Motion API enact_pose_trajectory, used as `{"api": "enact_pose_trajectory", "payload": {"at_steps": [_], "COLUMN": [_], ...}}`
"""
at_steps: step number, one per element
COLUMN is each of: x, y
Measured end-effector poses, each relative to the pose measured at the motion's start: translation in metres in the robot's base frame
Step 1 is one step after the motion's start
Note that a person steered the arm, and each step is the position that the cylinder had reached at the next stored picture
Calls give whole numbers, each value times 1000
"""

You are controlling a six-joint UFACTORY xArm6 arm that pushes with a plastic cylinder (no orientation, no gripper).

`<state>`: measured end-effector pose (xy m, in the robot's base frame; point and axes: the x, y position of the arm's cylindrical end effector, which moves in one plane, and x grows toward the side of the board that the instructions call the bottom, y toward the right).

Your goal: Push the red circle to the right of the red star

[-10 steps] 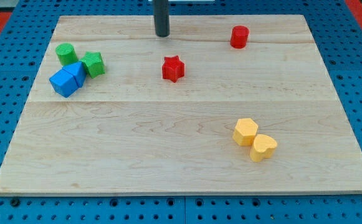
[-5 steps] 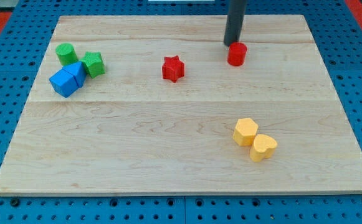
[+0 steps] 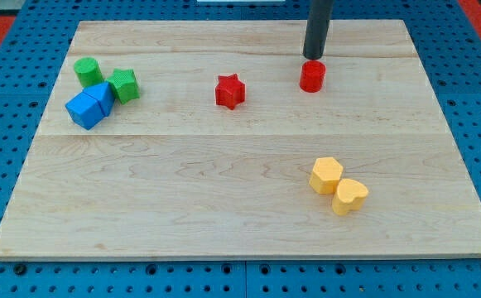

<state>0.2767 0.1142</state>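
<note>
The red circle [image 3: 312, 76] stands on the wooden board at the upper right of centre. The red star [image 3: 230, 91] lies to its left, a little lower, with a clear gap between them. My tip [image 3: 314, 56] is at the top edge of the red circle, touching or nearly touching it from the view's top. The dark rod rises from there out of the view's top.
A green cylinder [image 3: 88, 71], a green block [image 3: 124, 84] and two blue blocks [image 3: 89, 105] cluster at the upper left. A yellow hexagon [image 3: 326, 175] and a yellow heart [image 3: 350, 196] sit together at the lower right. The board's top edge [image 3: 240, 22] is near the rod.
My tip swept from above the red star to the right, reached the red circle and pushed it down and slightly left, closer to the star's level.
</note>
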Motion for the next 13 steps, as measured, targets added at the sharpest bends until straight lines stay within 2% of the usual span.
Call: {"api": "enact_pose_trajectory", "payload": {"at_steps": [1,3,4,5,6,7,9,10,11,12,13], "x": [0,11,37,54,57,68,83,83,83,84,123], "y": [-1,39,-23,-26,8,0,-131,-128,-64,-33,-5]}}
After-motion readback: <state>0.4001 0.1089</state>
